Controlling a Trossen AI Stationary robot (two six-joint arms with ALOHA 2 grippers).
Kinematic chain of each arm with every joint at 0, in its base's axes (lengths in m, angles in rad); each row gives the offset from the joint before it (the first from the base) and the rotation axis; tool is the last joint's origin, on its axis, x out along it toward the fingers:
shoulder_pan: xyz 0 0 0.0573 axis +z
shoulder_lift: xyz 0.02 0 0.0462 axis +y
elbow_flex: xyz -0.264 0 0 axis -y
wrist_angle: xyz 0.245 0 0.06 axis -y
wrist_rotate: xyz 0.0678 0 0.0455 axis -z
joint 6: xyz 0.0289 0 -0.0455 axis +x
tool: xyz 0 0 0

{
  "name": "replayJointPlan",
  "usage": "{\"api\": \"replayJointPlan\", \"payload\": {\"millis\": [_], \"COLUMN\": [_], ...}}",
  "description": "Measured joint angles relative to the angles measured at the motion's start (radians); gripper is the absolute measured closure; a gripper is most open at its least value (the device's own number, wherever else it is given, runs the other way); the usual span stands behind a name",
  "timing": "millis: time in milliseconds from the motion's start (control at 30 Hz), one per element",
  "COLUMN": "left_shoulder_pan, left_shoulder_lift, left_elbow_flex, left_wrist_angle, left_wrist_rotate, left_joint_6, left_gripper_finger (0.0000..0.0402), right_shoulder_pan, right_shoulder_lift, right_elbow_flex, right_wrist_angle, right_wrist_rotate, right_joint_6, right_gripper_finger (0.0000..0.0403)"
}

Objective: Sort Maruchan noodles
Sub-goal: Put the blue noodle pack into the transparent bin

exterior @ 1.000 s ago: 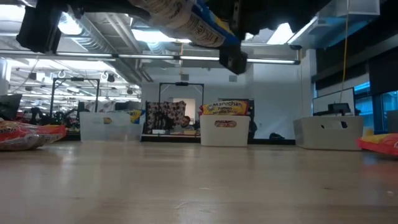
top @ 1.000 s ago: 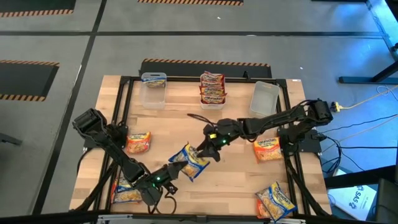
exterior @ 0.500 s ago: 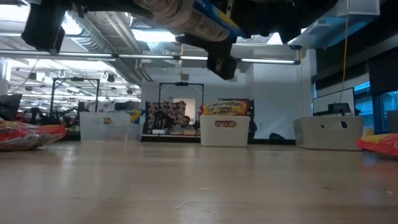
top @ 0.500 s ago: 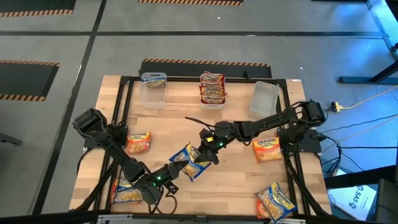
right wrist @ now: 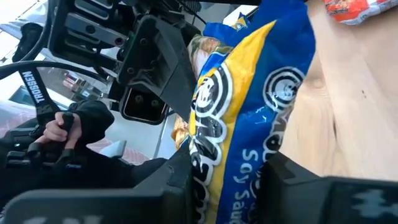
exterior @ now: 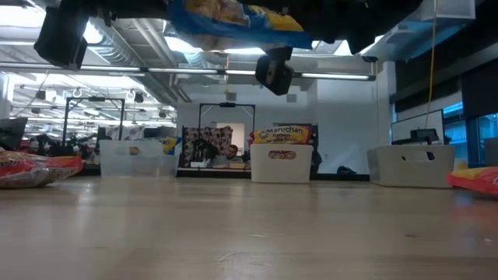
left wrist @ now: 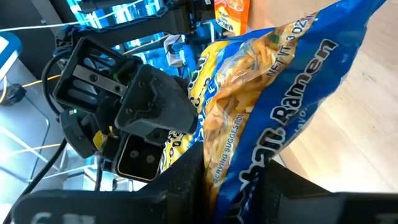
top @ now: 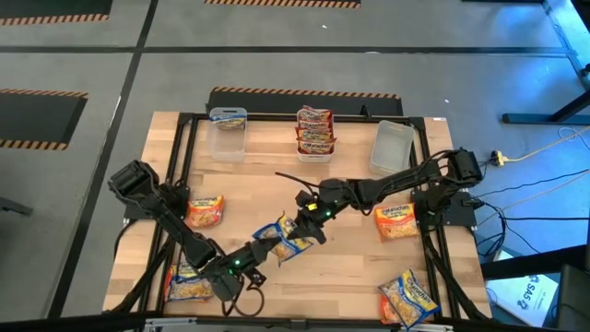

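Observation:
A blue-and-yellow Maruchan noodles packet hangs above the middle of the table, and shows high up in the low view. My left gripper is shut on its near-left end. My right gripper is shut on its far-right end. The two grippers face each other across the packet. Orange packets lie flat on the table, and another blue-yellow packet lies at the near left corner. My left gripper pinches one end of the packet between its two fingers, coming about level from the table's near left. The packet is clear of the table and runs on to the other gripper. My right gripper pinches the opposite end between its two fingers, about level from the far right. The crinkled packet bulges between the two holds.
Three clear bins stand along the far edge: a left bin, a middle bin with red packets in it, and a right bin. Black frame rails run along the table's sides. Bare wood lies under the held packet.
My right gripper has moved a little toward the near left onto the packet's end and shut on it. The packet, which hung tilted from my left gripper, now sits bunched and more level between both grippers.

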Motion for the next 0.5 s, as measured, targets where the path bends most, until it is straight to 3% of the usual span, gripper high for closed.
{"api": "replayJointPlan", "payload": {"millis": [233,500], "left_shoulder_pan": [-0.034,-0.063], "left_shoulder_lift": [0.000,-0.001], "left_elbow_flex": [0.000,0.000], "left_wrist_angle": [0.008,-0.006], "left_wrist_rotate": [-0.021,-0.074], "left_joint_6": [-0.030,-0.067], "left_gripper_finger": [0.0301,0.0285], "right_shoulder_pan": [-0.013,-0.040], "right_shoulder_lift": [-0.007,-0.062], "right_elbow_flex": [0.001,0.000], "right_wrist_angle": [0.006,-0.020], "right_wrist_rotate": [-0.048,-0.171], "right_joint_6": [0.000,0.006], "right_gripper_finger": [0.0302,0.0317]}}
